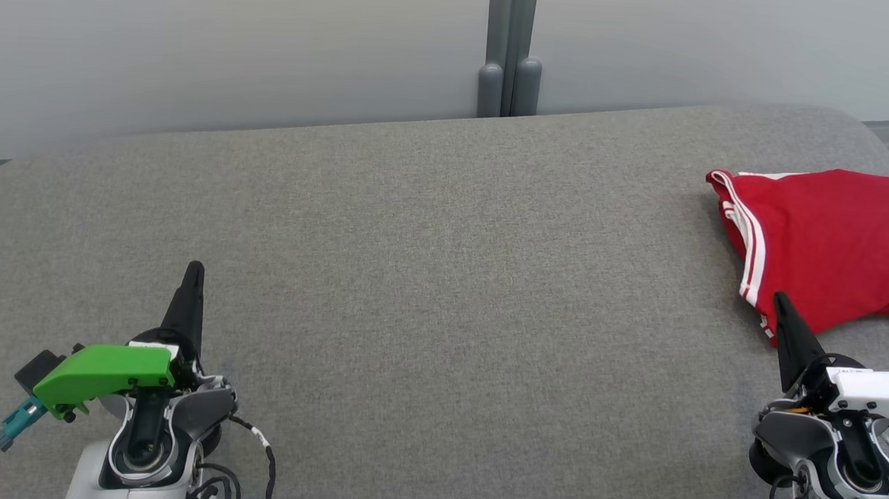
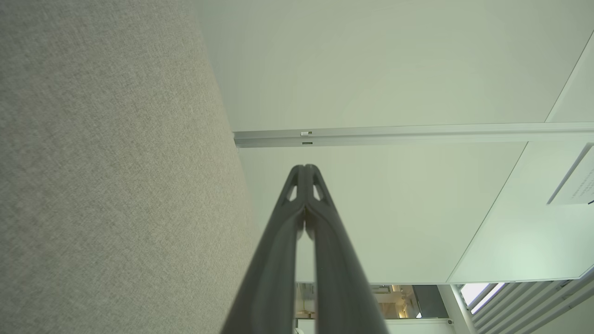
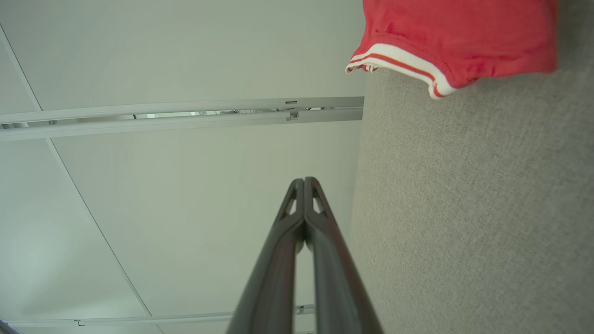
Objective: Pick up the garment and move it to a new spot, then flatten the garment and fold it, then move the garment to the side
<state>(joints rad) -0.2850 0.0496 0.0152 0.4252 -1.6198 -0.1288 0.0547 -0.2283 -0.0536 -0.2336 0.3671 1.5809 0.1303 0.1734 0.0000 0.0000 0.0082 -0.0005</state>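
Broadly, a wide grey fabric-covered counter (image 1: 428, 279) with rounded far corners took up most of the head view, backed by pale wall panels (image 1: 234, 48) joined at a grey upright post (image 1: 510, 48).

On the counter's far right lay the red garment with white striped trim (image 1: 833, 239), folded into a thick, tidy bundle and cut off by the right edge of the head view. Its long axis ran roughly across the counter from left to right. The striped edge faced the robot's left and slanted from the far corner toward the near one. In the right wrist view the garment (image 3: 455, 41) showed a white-banded hem resting on the grey cloth.

Low at the left, the left pincer (image 1: 194, 271) pointed away from the robot. Its two dark fingers were pressed together at the tips in the left wrist view (image 2: 305, 168), with nothing between them.

The right pincer (image 1: 781, 300) stood the same way, at the garment's near-left corner. Its fingers met at the tips (image 3: 304, 180), gripped nothing, and stood apart from the red cloth.
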